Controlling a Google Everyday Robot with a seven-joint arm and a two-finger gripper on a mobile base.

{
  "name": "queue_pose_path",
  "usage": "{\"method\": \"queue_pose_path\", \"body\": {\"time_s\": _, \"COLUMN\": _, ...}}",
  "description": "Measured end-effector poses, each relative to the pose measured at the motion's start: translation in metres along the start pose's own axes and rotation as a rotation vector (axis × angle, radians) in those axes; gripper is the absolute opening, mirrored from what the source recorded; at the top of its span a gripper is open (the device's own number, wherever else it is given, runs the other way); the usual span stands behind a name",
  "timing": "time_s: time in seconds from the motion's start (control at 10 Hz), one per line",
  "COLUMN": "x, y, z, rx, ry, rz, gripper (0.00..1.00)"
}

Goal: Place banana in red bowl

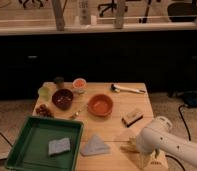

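On the wooden table [123, 102], camera view, the items stand as follows. Centre: red bowl [100, 105], round, shallow, terracotta in colour, upright. To its left: maroon bowl [62, 98], darker and smaller, also upright. Behind these, toward the far edge: small cup [79, 84] with orange contents; dark cup [59, 81] to the left of it; pale green cup [44, 92] near the far left corner. Between the two bowls and a little nearer the camera: slender gold-coloured item [77, 113], too small to identify with certainty. Left edge, just in front of the maroon bowl: cluster of small dark-red pieces [43, 111]. Far right: utensil with a white handle [128, 90], lying flat along the far edge. Right of the red bowl and slightly nearer: rectangular block [132, 117] with a light tan top. Near left: green tray [27, 150], rectangular, holding one grey sponge [59, 146]. Just beside the tray's right wall: grey cloth [95, 146], lying in a triangular shape. Near right: banana [128, 146], pale yellow, lying on the tabletop, well apart from the red bowl. Robot arm [172, 145], white, enters from the lower right corner. Its gripper [137, 149] sits low at the banana, fingers apart; whether they touch the fruit cannot be told.
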Motion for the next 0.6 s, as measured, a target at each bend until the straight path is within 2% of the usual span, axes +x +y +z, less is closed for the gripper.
{"method": "queue_pose_path", "body": {"time_s": 0.4, "x": 0.0054, "y": 0.0011, "z": 0.001, "rx": 0.0, "ry": -0.004, "rz": 0.003, "gripper": 0.52}}
{"method": "queue_pose_path", "body": {"time_s": 0.6, "x": 0.0076, "y": 0.0017, "z": 0.0008, "rx": 0.001, "ry": -0.007, "rz": 0.003, "gripper": 0.48}}
